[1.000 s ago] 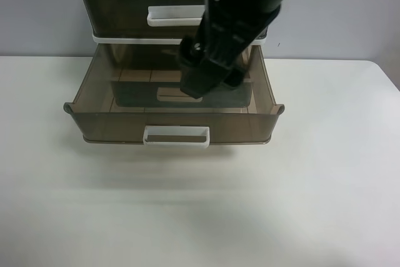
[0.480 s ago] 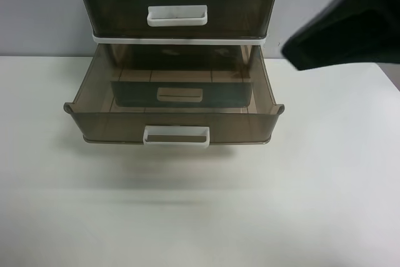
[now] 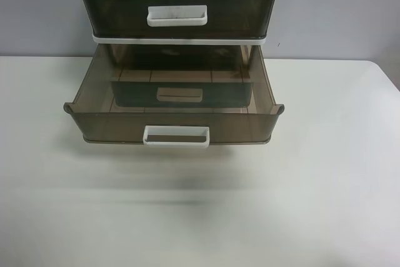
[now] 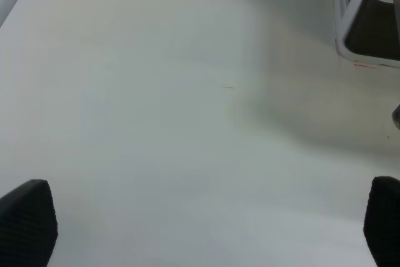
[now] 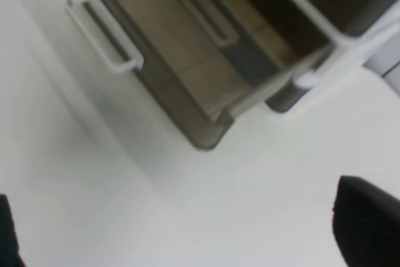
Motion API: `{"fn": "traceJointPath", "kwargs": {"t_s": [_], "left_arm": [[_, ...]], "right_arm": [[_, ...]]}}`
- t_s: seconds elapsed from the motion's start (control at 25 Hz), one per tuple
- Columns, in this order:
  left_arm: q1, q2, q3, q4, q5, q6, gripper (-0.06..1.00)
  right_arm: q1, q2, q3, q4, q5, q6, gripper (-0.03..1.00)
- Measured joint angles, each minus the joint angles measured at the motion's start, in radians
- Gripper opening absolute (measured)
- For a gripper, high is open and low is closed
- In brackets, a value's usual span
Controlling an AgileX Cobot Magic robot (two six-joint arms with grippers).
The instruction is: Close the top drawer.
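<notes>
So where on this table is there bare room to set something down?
The white table is bare in front of the pulled-out lower drawer, and on both sides of it out to the edges. The only crowded stretch is the back middle, where the unit with the shut top drawer stands.

Arms in exterior high view: neither arm shows in that view.
Right gripper (image 5: 187, 229): seen only in the right wrist view; 2 dark textured fingertips at opposite edges of the picture, one (image 5: 367, 223) large, the other a sliver; jaws spread wide, nothing between them.
Right gripper height: held above the white table (image 5: 206, 217), touching nothing; view blurred.
Left gripper (image 4: 206, 226): seen only in the left wrist view; 2 dark ribbed fingertips (image 4: 28, 220) at opposite edges; jaws spread wide, nothing held.
Left gripper height: above the table, apart from it.
</notes>
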Motion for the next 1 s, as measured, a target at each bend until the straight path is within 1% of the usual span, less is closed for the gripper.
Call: {"fn": "traceJointPath", "kwargs": {"t_s": [0.16,0.24,0.36,0.56,0.72,0.88,1.0], "left_arm": [[0.000,0.000,0.000,0.000,0.000,0.000,0.99],[0.000,0.000,0.000,0.000,0.000,0.000,0.99],[0.000,0.000,0.000,0.000,0.000,0.000,0.99],[0.000,0.000,0.000,0.000,0.000,0.000,0.99],[0.000,0.000,0.000,0.000,0.000,0.000,0.99],[0.000,0.000,0.000,0.000,0.000,0.000,0.99],[0.000,0.000,0.000,0.000,0.000,0.000,0.99]], "right_arm": [[-0.011,-0.131,0.123,0.001,0.002,0.073,0.99],[-0.040,-0.180,0.178,0.002,0.002,0.099,0.99],[-0.114,-0.244,0.262,0.025,0.003,0.112,0.99],[-0.301,-0.342,0.384,0.098,0.003,0.117,0.99],[-0.480,-0.424,0.417,0.135,-0.013,0.116,0.99],[-0.636,-0.512,0.444,0.135,-0.035,0.082,0.99],[-0.711,-0.534,0.467,0.135,-0.050,0.065,0.99]]}}
